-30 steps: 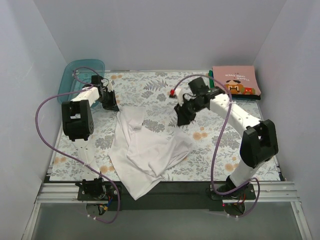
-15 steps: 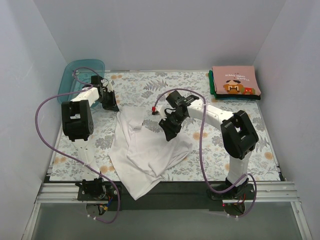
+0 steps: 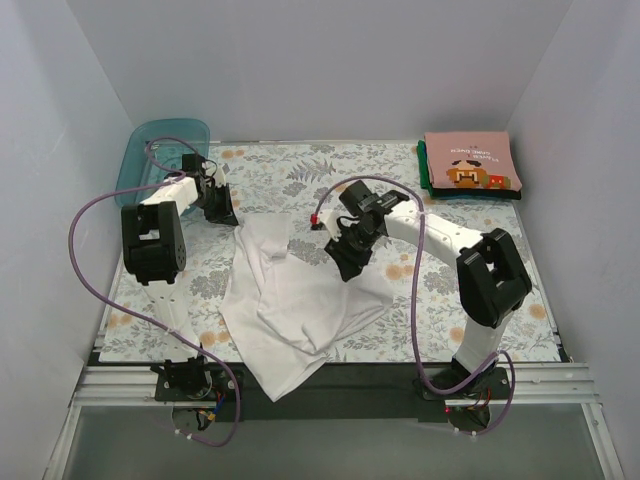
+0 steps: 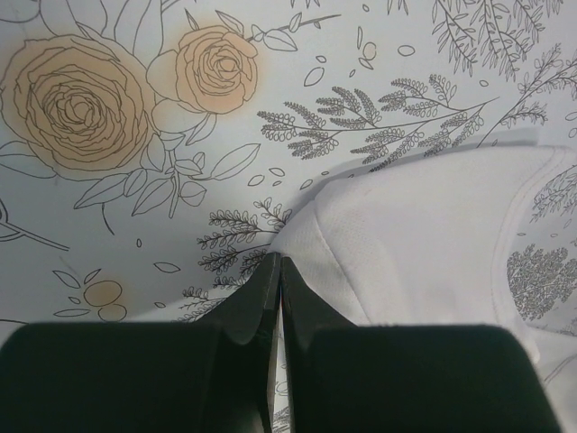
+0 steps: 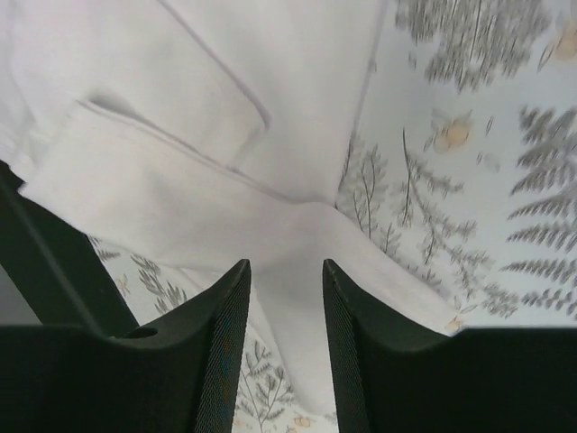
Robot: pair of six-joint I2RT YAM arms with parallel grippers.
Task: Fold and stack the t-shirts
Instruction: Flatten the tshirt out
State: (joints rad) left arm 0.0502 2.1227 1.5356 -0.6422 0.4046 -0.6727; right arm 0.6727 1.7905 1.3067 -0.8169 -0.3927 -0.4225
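The white t-shirt (image 3: 295,300) lies crumpled and unfolded in the middle of the flowered tabletop (image 3: 300,175). A salmon-pink t-shirt (image 3: 470,160) sits folded on dark green ones (image 3: 425,178) in the far right corner, so the step in hand appears to be spreading the white one flat before folding. The left pincer (image 4: 278,266) is pressed together right at the shirt's far-left edge; whether any cloth is caught between the tips cannot be told. The right pincer (image 5: 287,268) is spread, low over a ridge of cloth at the shirt's right side. The next move likely calls for it to sink and nip that ridge, so both arms can draw the shirt taut.
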